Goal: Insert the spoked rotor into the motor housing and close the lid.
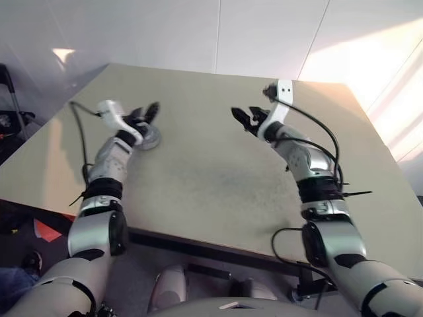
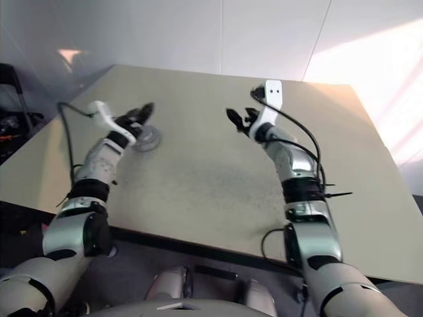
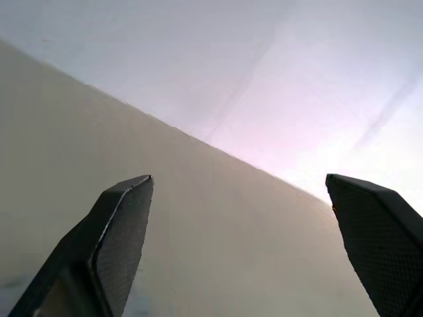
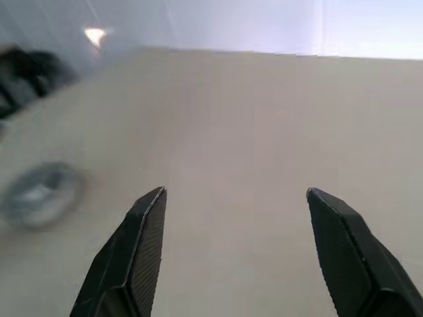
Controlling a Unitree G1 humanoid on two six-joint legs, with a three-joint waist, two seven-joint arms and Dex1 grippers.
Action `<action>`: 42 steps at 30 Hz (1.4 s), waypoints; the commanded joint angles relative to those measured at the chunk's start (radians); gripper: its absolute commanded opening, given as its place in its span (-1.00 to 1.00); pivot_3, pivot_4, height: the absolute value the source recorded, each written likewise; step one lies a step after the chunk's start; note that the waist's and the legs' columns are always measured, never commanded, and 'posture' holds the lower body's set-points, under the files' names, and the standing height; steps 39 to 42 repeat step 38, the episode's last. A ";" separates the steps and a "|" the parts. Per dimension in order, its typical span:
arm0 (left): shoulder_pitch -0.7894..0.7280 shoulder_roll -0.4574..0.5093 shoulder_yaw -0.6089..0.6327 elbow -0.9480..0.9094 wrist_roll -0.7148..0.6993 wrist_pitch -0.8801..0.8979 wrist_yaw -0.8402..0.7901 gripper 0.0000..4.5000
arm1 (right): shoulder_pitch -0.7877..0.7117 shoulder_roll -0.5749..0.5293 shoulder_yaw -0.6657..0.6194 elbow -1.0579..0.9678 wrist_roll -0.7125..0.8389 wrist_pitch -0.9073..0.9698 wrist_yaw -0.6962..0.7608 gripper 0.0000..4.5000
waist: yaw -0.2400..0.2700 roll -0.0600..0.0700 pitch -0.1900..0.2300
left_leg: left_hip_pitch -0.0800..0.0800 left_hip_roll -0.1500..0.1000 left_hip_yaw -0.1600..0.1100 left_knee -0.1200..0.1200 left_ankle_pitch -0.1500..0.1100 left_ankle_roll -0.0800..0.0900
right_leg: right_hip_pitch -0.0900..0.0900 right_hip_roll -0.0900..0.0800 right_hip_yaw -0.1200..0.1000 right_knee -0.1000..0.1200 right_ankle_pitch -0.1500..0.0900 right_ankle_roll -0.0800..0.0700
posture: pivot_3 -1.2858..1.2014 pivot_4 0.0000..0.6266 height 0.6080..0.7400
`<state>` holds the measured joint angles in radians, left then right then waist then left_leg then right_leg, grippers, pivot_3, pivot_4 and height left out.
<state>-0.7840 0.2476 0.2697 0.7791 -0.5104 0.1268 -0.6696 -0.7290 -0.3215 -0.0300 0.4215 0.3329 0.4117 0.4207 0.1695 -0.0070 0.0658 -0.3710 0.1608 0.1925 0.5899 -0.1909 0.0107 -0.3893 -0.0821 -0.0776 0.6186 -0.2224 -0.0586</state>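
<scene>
Hovering over the table (image 1: 218, 191), both grippers hold nothing, jaws spread wide. A round grey disc, likely the lid (image 1: 149, 139) on the housing, lies at centre left of the frame, just below and beside the left gripper (image 1: 147, 113). The right gripper (image 1: 246, 119) is well apart, so the left arm is nearer.

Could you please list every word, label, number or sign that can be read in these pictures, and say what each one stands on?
None: no readable text shows in any view.
The table is plain beige, with no markings.
The round grey assembly on the table is too small and blurred to show any label.
The left gripper and right gripper have plain black textured fingers without lettering.
The white wall behind bears no sign.
</scene>
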 commanded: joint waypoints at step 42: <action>0.127 -0.105 -0.226 -0.188 0.194 0.002 -0.050 0.96 | -0.033 -0.117 -0.042 0.289 -0.207 -0.212 0.060 0.69 | -0.043 0.003 0.000 | -0.001 0.008 0.000 0.009 -0.004 0.009 | -0.001 0.007 -0.001 0.004 -0.002 -0.008 | 0.03 -1.00 1.00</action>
